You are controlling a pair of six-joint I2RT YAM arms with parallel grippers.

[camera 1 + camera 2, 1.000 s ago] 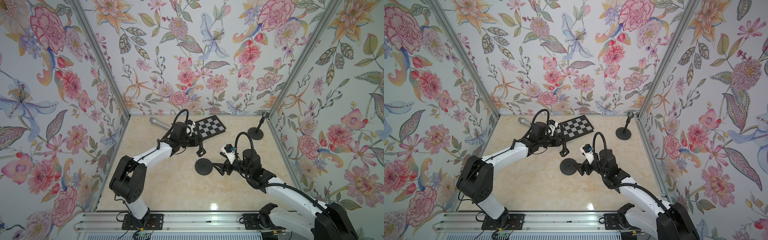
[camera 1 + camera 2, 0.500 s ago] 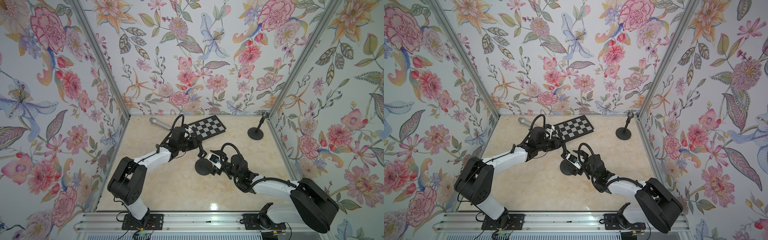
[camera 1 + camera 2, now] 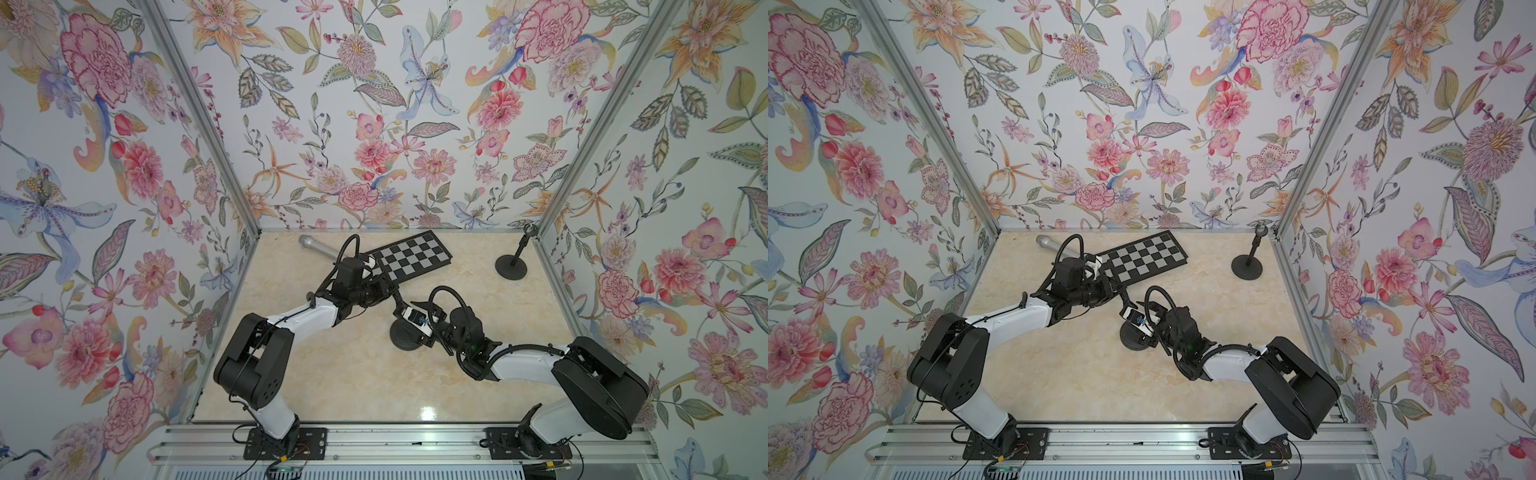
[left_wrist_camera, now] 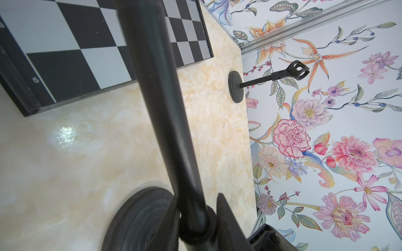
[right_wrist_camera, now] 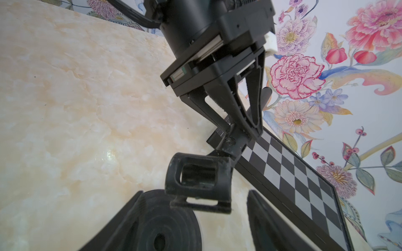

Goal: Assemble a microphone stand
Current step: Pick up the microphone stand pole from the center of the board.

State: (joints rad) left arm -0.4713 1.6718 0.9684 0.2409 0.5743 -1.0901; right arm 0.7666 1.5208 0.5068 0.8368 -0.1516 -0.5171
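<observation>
Both engaged: my left jaws clamp the slim black clip-ended pole (image 4: 165, 121); my right jaws, newly arrived, still apart, narrow around the pole's clip end, above the round ribbed black base (image 5: 152, 221).

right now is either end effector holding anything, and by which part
The left end effector holds the stand pole just behind its clip. The right end effector holds nothing; open astride the pole's clip.

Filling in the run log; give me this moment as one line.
left gripper: shut on pole | right gripper: open at pole's clip | base hole: empty
</observation>
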